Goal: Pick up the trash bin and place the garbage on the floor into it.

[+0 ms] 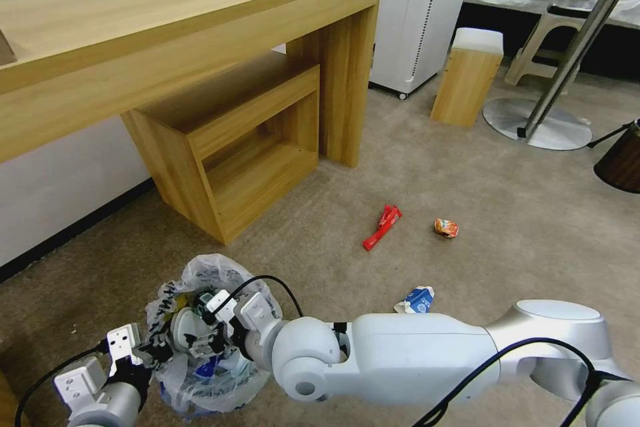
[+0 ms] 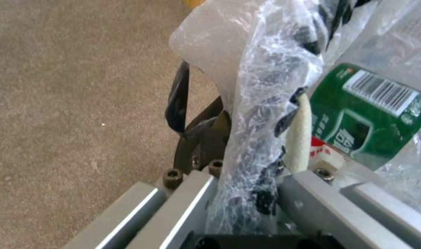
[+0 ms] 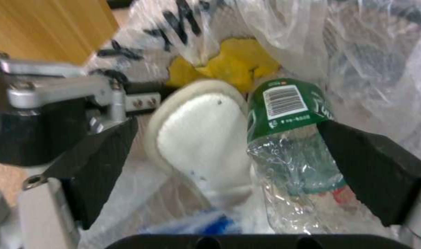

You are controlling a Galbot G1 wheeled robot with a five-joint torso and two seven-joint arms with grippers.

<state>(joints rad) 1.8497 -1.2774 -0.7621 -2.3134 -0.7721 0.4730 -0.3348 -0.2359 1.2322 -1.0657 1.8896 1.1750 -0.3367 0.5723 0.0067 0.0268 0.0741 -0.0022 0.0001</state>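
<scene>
The trash bin, lined with a crinkled clear bag with black lettering, stands on the carpet at the lower left. My left gripper is shut on its rim, with the bag pinched between the fingers. My right gripper hangs open over the bin's mouth. Between its black fingers lie a white slipper and a green-labelled bottle inside the bin; the far finger touches the bottle. Garbage on the floor: a red wrapper, an orange wrapper and a blue-white carton.
A wooden desk with a low shelf unit stands behind the bin. Farther right are a white appliance, a wooden stool, a round table's base and a brown bin. Open carpet lies around the litter.
</scene>
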